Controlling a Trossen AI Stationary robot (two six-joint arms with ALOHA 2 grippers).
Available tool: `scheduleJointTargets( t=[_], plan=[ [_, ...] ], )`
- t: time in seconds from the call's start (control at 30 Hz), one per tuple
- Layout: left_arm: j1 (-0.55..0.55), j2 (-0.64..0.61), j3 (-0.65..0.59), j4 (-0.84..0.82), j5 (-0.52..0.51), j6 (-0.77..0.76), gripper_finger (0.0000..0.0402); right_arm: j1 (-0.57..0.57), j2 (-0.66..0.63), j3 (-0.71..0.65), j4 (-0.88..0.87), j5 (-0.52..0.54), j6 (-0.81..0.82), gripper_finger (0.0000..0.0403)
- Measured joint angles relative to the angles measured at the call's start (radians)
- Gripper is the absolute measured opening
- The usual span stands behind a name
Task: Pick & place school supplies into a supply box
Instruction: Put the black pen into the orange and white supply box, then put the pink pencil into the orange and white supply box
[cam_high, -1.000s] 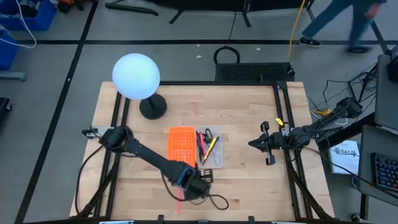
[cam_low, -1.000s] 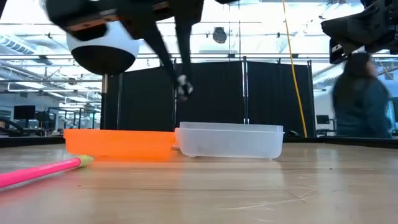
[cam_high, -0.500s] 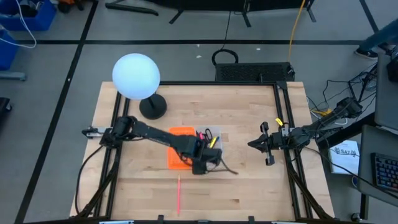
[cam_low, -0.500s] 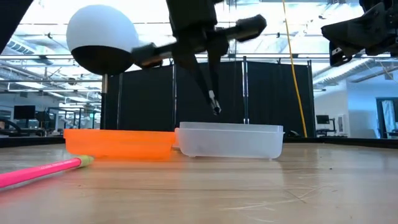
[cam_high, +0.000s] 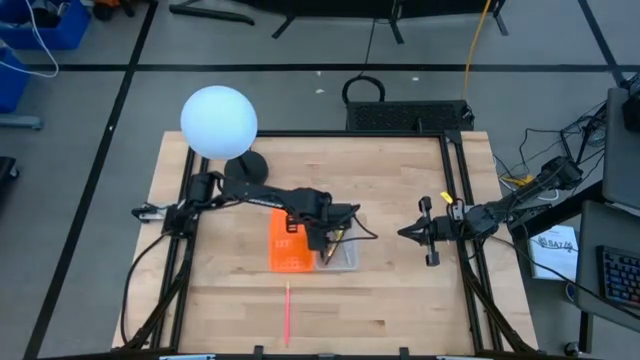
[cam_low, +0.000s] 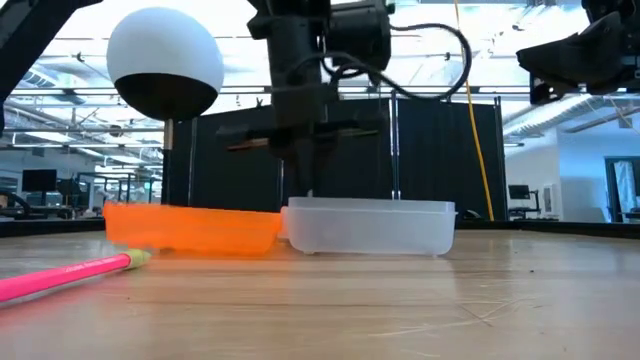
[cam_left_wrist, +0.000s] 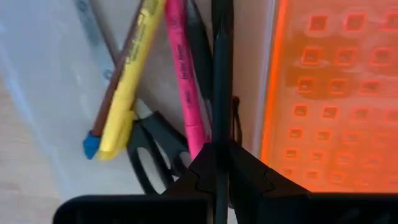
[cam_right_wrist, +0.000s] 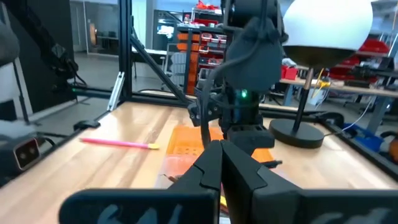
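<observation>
The supply box lies open at mid-table: orange perforated half (cam_high: 286, 248) (cam_left_wrist: 336, 93) and clear half (cam_high: 346, 254) (cam_low: 370, 226) side by side. In the clear half lie a yellow pen (cam_left_wrist: 132, 81), a pink pen (cam_left_wrist: 181, 74), a brown pencil and black-handled scissors (cam_left_wrist: 152, 155). My left gripper (cam_high: 325, 238) (cam_low: 308, 182) hangs over the clear half near the seam, shut on a black pen (cam_left_wrist: 221, 74). Another pink pen (cam_high: 287, 312) (cam_low: 70, 273) lies flat on the table near its near edge. My right gripper (cam_high: 405, 232) (cam_right_wrist: 221, 149) waits shut at the table's right. My left gripper pinches the black pen between its two shut fingers (cam_left_wrist: 205, 171), coming from above and pointing down. The pen's shaft (cam_left_wrist: 221, 124) runs on forward along the fingers, down toward the clear half. Whether its far end touches the box, I cannot tell.
A white globe lamp (cam_high: 218, 122) (cam_low: 165, 65) stands on its dark base (cam_high: 246, 172) at the far left of the table. Black frame rails run along the left and right edges. Bare wood lies between the box and my right gripper.
My left gripper, carrying the black pen, has travelled from the near edge beside the loose pink pen toward the far side, over the box, and turned to point down over the clear half. The pink pen on the table has stayed put.
</observation>
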Motion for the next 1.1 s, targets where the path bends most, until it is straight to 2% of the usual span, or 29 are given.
scheduleJointTargets(
  t=[0.23,0.43,0.57,0.77,0.93,1.1],
  plan=[
    [0.013,-0.001,-0.044,0.002,-0.018,-0.041,0.0030,0.000,0.000,0.000,0.000,0.000,-0.085,0.0000],
    [0.006,-0.009,-0.044,0.005,-0.022,-0.108,0.0106,0.000,0.000,0.000,0.000,0.000,-0.086,0.0000],
    [-0.014,-0.016,-0.044,0.002,0.000,-0.128,0.0134,0.000,0.000,0.000,0.000,0.000,-0.095,0.0000],
    [-0.060,-0.047,-0.044,-0.002,-0.003,-0.197,0.0141,0.000,0.000,0.000,0.004,0.000,-0.105,0.0000],
    [-0.129,-0.134,-0.042,-0.054,0.013,-0.319,0.0142,0.000,-0.001,0.000,0.027,0.001,-0.105,0.0000],
    [-0.232,-0.203,-0.042,-0.086,0.145,-0.507,0.0142,0.000,-0.001,0.000,0.053,0.002,-0.107,0.0000]
  ],
)
